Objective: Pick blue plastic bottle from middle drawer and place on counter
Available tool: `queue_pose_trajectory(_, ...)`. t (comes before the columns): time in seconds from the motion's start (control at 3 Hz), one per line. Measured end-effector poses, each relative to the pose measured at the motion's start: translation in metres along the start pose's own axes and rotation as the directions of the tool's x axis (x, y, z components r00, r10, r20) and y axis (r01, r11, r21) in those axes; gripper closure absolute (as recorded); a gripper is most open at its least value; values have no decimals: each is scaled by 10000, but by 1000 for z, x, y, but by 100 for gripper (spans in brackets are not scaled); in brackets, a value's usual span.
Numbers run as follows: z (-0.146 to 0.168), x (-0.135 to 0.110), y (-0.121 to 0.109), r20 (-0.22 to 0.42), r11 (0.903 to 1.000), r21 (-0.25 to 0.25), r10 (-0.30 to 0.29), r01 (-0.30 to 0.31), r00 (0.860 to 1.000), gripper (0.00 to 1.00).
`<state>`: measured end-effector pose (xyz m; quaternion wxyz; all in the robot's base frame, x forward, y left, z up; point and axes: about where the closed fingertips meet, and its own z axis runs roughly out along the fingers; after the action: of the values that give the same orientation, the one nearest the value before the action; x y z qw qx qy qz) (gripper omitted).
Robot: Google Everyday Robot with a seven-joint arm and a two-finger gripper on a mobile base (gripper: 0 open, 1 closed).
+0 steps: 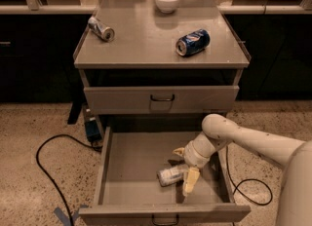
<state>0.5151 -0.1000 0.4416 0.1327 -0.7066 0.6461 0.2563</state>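
The blue plastic bottle [170,175] lies on its side on the floor of the open middle drawer [126,171], right of the middle. My gripper [185,167] reaches down into the drawer from the right and is at the bottle's right end. It is open, with one pale finger [179,151] behind the bottle and the other finger [190,181] in front of it. I cannot tell whether the fingers touch the bottle. The counter [146,40] is the grey cabinet top above.
On the counter lie a silver can [101,28] at the left and a dark blue soda can [192,42] at the right, with a white bowl [167,1] at the back. The upper drawer [161,98] is closed. A black cable [53,161] runs over the floor at the left.
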Motion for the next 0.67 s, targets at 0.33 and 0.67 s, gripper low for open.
queue_pose_trajectory(0.33, 23, -1, 1, 336, 9991, -406, -144, 158, 9993, 0)
queue_pose_trajectory(0.67, 32, -1, 6, 301, 10000, -12, 14, -14, 9995, 0)
